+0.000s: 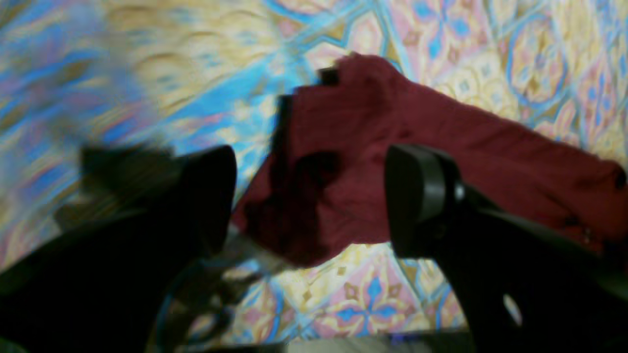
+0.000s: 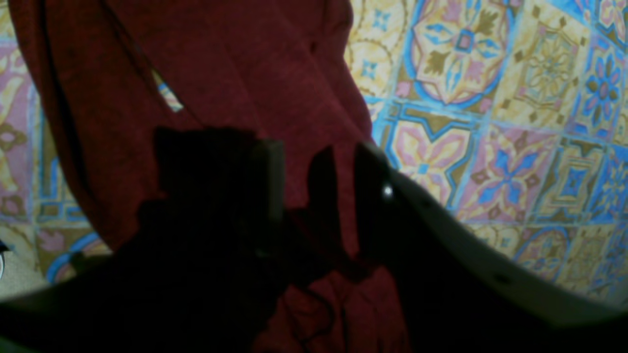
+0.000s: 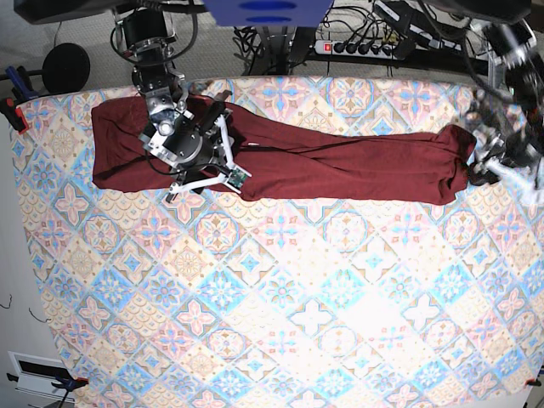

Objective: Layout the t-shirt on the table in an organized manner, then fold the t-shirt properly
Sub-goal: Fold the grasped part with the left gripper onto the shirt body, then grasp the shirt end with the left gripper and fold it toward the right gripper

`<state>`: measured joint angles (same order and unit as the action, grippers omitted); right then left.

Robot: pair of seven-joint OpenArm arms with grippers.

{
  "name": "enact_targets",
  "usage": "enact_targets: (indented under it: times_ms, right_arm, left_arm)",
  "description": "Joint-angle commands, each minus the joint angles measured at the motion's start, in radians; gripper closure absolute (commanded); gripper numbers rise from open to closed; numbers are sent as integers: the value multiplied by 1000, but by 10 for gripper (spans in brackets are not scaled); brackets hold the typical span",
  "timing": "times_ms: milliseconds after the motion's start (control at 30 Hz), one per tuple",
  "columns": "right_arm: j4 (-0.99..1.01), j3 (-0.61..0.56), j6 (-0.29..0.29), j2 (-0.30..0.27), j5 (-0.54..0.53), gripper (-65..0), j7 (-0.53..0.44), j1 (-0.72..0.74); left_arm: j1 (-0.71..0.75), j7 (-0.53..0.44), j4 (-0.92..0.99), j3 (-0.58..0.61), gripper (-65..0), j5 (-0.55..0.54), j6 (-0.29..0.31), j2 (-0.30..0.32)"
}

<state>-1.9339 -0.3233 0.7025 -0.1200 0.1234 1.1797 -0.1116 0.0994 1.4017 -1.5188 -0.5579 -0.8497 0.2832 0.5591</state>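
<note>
The dark maroon t-shirt (image 3: 340, 166) lies stretched in a long band across the far part of the patterned table (image 3: 280, 323). My right gripper (image 3: 214, 115) sits over the shirt's left part. In the right wrist view the gripper (image 2: 319, 191) has its jaws part open above the t-shirt (image 2: 235, 63), with bunched cloth below. My left gripper (image 3: 483, 172) is at the shirt's right end. In the left wrist view it (image 1: 314, 201) is part open above the end of the t-shirt (image 1: 373, 147), and the image is blurred.
Cables, a power strip (image 3: 357, 47) and arm mounts stand beyond the table's far edge. A small clamp (image 3: 10, 110) grips the table's far left corner. The patterned table (image 1: 373, 294) shows below the cloth, and also to its right (image 2: 490, 147).
</note>
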Motion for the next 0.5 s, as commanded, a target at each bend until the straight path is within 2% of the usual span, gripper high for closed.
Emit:
enact_targets:
  times_ms: [0, 333, 467]
  right_arm:
    - [-20, 3, -4, 0, -4, -229, -10, 16]
    - [-20, 5, -4, 0, -4, -229, -10, 19]
    - [-20, 5, -4, 0, -4, -229, -10, 19]
  left_arm:
    - [-17, -14, 10, 11, -460, -13, 0, 45]
    - [-76, -25, 126, 109, -460, -6, 0, 54]
    - [-76, -81, 185, 112, -459, -3, 0, 49]
